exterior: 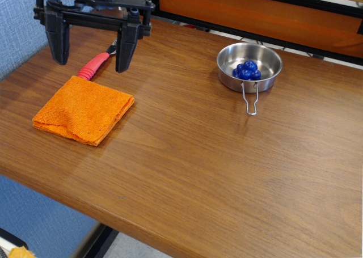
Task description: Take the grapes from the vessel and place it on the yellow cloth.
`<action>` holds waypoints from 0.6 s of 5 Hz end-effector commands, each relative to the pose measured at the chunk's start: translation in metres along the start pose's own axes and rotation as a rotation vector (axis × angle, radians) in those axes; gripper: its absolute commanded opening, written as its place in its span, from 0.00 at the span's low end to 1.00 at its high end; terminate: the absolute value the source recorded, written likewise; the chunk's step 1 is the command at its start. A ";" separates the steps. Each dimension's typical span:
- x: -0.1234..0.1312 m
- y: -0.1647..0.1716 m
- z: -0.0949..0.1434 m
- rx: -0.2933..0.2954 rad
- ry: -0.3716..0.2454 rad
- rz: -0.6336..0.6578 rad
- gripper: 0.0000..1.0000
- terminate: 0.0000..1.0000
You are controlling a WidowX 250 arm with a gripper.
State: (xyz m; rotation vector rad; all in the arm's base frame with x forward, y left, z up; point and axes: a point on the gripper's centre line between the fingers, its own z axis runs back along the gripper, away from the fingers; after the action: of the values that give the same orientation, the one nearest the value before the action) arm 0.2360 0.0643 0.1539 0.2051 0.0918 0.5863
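- The arm above the claw point(91, 56) is cut off by the top edge, so only the black crossbar and the two dark fingers point(58, 39) hanging from it are in view.
- The claw is spread wide, nothing between the fingers, hanging over the back left part of the table point(187, 167), just behind the cloth point(84, 109).
- A fork with a red handle point(93, 66) lies behind the cloth; its metal end is mostly hidden behind the right finger, so the tines can't really be made out.
- The grapes point(247, 70) are a small shiny blue bunch sitting inside the bowl point(249, 66), toward its front. How many balls are in the bunch is hard to count.
- The bowl is shiny steel, at the back right of the table, well apart from the claw and the cloth. Its wire loop handle point(250, 98) folds down onto the wood toward the camera.
- The cloth is orange, folded roughly square, lying flat near the left edge with a corner pointing forward.
- The table is brown wood grain with a soft glare across the middle.
- Behind it there's an orange panel point(255, 14) in a black frame, a blue-grey fabric wall point(17, 25) on the left, and a blue panel below the table edge.
- A bit of something yellowish at the bottom left corner is cut off, can't tell what it is.
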 end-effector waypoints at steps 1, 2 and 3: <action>0.000 0.000 0.000 0.000 0.000 0.000 1.00 0.00; 0.016 -0.021 0.002 -0.003 -0.033 -0.028 1.00 0.00; 0.039 -0.051 0.011 -0.047 -0.116 -0.056 1.00 0.00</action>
State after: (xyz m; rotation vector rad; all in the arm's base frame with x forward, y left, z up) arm 0.2958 0.0410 0.1388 0.1946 0.0132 0.5129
